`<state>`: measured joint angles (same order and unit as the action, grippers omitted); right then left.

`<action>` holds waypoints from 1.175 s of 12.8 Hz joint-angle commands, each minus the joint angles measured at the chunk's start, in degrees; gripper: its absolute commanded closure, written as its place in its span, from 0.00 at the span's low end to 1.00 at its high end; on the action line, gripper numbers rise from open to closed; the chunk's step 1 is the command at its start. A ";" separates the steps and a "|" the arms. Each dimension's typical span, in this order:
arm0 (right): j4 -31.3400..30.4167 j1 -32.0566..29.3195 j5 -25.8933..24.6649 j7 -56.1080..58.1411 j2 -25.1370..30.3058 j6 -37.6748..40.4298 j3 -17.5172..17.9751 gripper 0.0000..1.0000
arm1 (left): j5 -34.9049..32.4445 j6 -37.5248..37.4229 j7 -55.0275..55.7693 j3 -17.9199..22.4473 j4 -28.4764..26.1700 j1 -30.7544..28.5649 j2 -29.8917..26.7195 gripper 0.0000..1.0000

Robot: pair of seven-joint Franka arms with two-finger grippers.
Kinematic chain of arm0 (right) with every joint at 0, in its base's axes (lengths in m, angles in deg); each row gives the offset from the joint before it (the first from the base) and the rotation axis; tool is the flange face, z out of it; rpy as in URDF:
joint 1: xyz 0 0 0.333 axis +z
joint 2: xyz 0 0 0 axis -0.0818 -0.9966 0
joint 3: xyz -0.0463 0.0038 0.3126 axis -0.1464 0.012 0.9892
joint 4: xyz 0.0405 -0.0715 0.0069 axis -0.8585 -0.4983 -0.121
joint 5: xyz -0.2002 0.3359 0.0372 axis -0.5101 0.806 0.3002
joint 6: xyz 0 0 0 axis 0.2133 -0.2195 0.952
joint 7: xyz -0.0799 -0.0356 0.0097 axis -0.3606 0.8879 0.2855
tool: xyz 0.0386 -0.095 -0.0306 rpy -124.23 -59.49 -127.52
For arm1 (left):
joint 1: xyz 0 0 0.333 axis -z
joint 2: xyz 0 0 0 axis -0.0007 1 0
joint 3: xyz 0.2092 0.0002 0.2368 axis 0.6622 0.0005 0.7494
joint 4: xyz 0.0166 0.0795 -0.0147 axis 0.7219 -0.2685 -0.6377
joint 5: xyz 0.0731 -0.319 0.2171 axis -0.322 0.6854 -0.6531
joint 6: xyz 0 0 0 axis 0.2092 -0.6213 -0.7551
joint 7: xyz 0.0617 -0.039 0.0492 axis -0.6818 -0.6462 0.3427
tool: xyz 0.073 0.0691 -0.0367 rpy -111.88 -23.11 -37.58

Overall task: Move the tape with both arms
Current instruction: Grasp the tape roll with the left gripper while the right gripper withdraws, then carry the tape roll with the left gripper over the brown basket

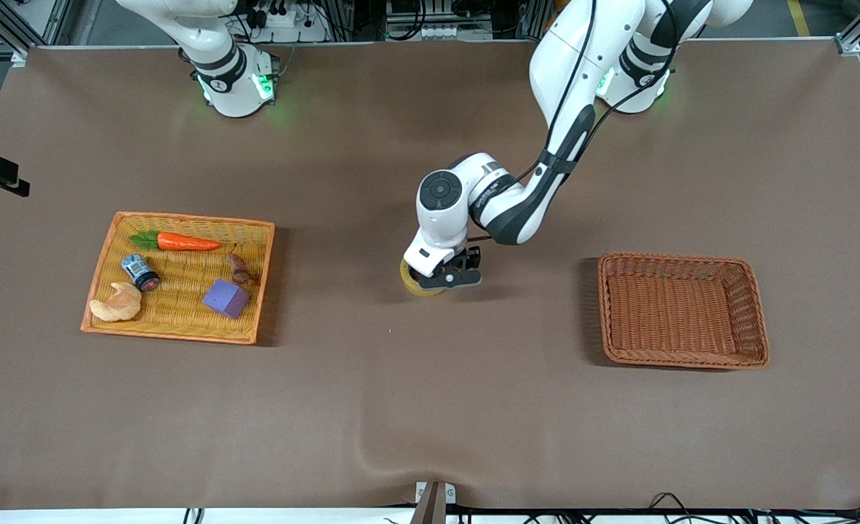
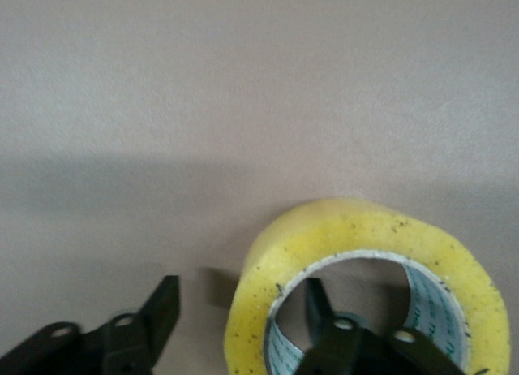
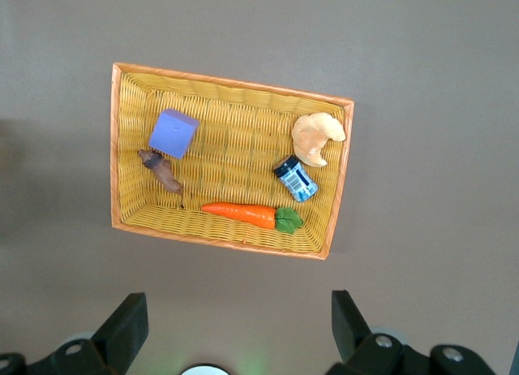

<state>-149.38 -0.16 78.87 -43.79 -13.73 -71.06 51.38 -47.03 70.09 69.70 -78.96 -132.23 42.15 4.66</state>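
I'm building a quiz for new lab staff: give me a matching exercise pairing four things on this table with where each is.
Things:
1. tape
2. purple cube
3. left gripper
4. brown basket

Places:
A. in the yellow tray
B. empty, toward the left arm's end of the table
C. on the bare table mid-way, one finger inside its hole
D. down at the tape, open

Pairs: 1-C, 2-A, 3-D, 4-B
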 commanded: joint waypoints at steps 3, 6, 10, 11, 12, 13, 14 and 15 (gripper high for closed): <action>-1.80 -0.16 0.77 -3.43 1.59 0.10 1.10 0.00 | -0.97 -0.11 1.95 0.61 0.89 0.61 0.54 1.00; -2.06 -0.07 1.29 -6.05 1.50 0.45 1.10 0.00 | -0.97 -0.11 2.21 0.61 0.89 0.08 -0.24 1.00; -1.62 0.01 2.00 -6.51 1.76 1.59 1.28 0.00 | -0.61 -3.70 5.20 0.61 0.45 -2.28 -4.36 1.00; -1.36 0.10 2.17 -6.42 1.76 1.16 1.45 0.00 | -0.53 -5.46 4.86 0.61 0.36 -3.34 -5.86 1.00; -1.36 0.10 2.00 -6.42 1.59 1.16 1.45 0.00 | -0.35 -7.39 4.42 0.35 0.27 -4.91 -7.44 1.00; -1.36 -0.16 2.00 -6.34 1.50 1.33 1.37 0.00 | -0.26 -8.80 4.41 0.17 0.19 -5.80 -8.93 1.00; -1.36 -0.34 1.91 -6.42 1.50 1.33 1.28 0.00 | -0.18 -10.03 4.41 0.17 -0.16 -6.07 -10.08 1.00; -1.36 -0.16 1.56 -6.34 1.50 1.33 1.28 0.00 | -0.17 -11.09 4.33 0.17 -0.60 -7.29 -11.31 1.00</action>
<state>-149.80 -0.06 80.19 -49.15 -13.42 -70.00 52.49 -47.03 61.26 73.59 -78.24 -130.76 36.17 -2.94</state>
